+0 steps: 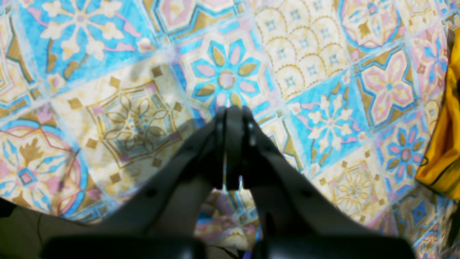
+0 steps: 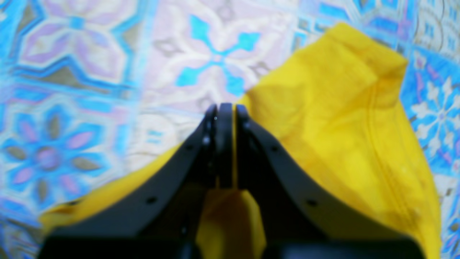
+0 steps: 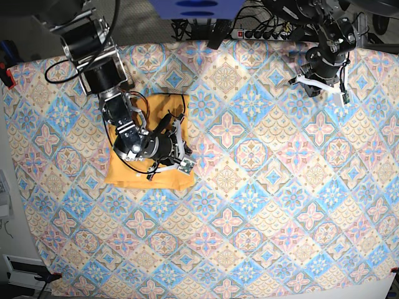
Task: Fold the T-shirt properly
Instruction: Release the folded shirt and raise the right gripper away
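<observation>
The yellow-orange T-shirt (image 3: 146, 171) lies bunched into a rough rectangle on the left part of the patterned tablecloth (image 3: 262, 187). My right gripper (image 3: 174, 149) is low over the shirt's right side. In the right wrist view the right gripper (image 2: 224, 108) is shut, with a thin sliver of the T-shirt (image 2: 341, 126) showing between its jaws and a hemmed flap rising to the right. My left gripper (image 3: 319, 82) hangs far off at the back right. The left gripper (image 1: 233, 109) is shut on nothing above bare cloth. A yellow fabric edge (image 1: 444, 151) shows at that view's right border.
The tablecloth (image 1: 305, 54) covers the whole table. A power strip and cables (image 3: 262, 32) lie beyond the back edge. The right arm's cables (image 3: 134, 106) loop over the shirt's upper part.
</observation>
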`<action>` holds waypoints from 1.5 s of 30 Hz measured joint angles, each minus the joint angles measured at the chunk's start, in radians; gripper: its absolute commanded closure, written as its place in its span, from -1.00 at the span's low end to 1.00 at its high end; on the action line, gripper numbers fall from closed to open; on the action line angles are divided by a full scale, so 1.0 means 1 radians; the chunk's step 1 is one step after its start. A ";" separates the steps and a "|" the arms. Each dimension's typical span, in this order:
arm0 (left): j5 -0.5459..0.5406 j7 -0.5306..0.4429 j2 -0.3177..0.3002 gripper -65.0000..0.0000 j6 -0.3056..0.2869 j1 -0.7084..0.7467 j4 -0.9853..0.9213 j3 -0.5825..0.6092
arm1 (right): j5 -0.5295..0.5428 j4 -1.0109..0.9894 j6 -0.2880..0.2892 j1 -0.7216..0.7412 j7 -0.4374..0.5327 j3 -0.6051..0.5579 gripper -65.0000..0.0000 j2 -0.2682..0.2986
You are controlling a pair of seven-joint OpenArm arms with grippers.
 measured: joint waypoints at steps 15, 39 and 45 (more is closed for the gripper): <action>0.001 0.000 0.002 1.00 0.000 -0.014 -0.001 0.000 | 0.003 0.238 0.000 -0.288 -0.035 0.001 0.94 -0.001; 0.001 0.001 0.005 1.00 0.000 -0.011 -0.001 0.001 | 0.063 -0.116 0.040 -0.152 0.190 0.295 0.94 0.071; 0.001 0.000 0.003 1.00 0.000 -0.011 -0.001 0.000 | 0.052 -0.184 0.031 -0.074 0.178 0.298 0.94 0.089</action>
